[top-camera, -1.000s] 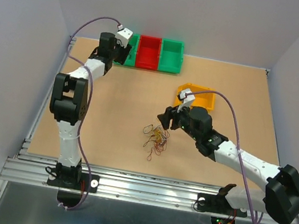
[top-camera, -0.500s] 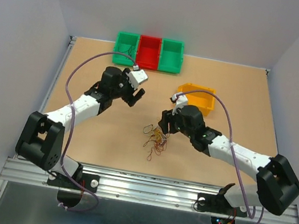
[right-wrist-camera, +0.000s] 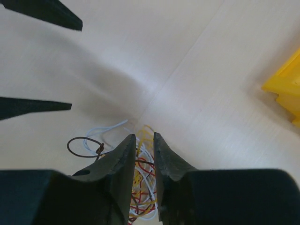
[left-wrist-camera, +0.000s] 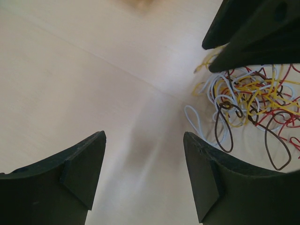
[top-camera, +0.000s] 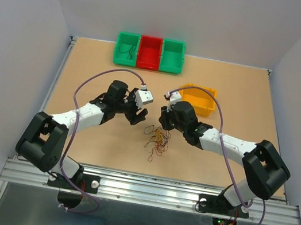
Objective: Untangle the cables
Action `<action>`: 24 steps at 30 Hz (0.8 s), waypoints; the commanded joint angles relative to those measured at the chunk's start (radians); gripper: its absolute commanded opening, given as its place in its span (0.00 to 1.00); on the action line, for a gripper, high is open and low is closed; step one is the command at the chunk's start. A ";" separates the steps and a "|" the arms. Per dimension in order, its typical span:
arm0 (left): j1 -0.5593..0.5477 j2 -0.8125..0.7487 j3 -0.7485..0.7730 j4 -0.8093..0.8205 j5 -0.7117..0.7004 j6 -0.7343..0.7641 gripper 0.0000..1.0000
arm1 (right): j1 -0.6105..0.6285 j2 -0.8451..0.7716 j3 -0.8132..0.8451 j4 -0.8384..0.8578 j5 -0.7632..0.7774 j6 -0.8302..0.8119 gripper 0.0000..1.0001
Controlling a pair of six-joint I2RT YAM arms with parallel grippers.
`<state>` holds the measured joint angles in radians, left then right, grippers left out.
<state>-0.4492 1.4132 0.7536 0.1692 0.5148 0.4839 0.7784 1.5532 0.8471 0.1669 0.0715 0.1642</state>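
— Now, risk entry: what can fail from here?
— Right gripper [right-wrist-camera: 144,136]: fingers drawn almost together, only a slit left, directly over the bundle of hair-thin curly wires in red, dark brown, yellow and white [left-wrist-camera: 251,91]. Strands show in the slit; I cannot tell whether any is pinched. If several are caught at once, a pull would likely lift the whole clump or tighten the knot.
— And the other side?
— Left gripper [left-wrist-camera: 144,140]: fingers spread wide, nothing between them. The bundle lies beyond and outside its right finger. Nothing anchors the wires, so they may simply drag. The two grippers sit near each other, so a clash is possible.
— Counts?
— Grippers: two. Bundle: one, four colours; strand number not resolvable. Row of open plastic bins [top-camera: 147,65]: three, green, red, green. Yellow plastic bin [top-camera: 200,109]: one.
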 commanded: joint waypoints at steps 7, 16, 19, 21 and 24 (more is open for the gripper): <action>-0.068 0.006 0.004 -0.045 0.070 0.077 0.77 | -0.001 -0.015 0.032 0.120 0.022 -0.006 0.01; -0.140 0.061 0.038 -0.123 0.057 0.113 0.72 | -0.001 -0.054 -0.003 0.146 0.066 0.001 0.01; -0.167 0.107 0.070 -0.151 0.028 0.113 0.64 | -0.001 -0.071 -0.016 0.154 0.085 0.008 0.00; -0.178 0.148 0.084 -0.168 0.014 0.114 0.51 | 0.001 -0.084 -0.023 0.160 0.096 0.012 0.01; -0.178 0.182 0.110 -0.168 0.007 0.113 0.20 | -0.001 -0.108 -0.042 0.163 0.134 0.020 0.00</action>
<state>-0.6220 1.5745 0.8085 0.0250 0.5407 0.5884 0.7784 1.4982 0.8337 0.2615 0.1444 0.1658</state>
